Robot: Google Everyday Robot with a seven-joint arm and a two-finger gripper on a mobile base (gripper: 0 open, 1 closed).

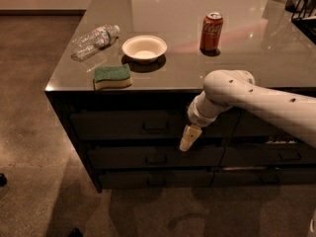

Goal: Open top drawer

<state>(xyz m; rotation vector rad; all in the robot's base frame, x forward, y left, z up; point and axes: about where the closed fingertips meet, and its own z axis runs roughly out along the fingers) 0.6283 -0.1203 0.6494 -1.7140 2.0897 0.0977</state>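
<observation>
My gripper (190, 137) hangs low; top drawer (113, 125) is just behind, mostly to its left. Can't tell gripper opening.

counter (168, 14) — bottle (94, 41) | bowl (144, 48) | sponge (112, 76) | cola can (211, 31) — hand (189, 137) below counter edge

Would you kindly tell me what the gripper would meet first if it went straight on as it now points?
The gripper, in front of the top drawer, points down and slightly left. It would likely meet the middle drawer front, or the floor if it hangs clear; depth is unclear.
</observation>
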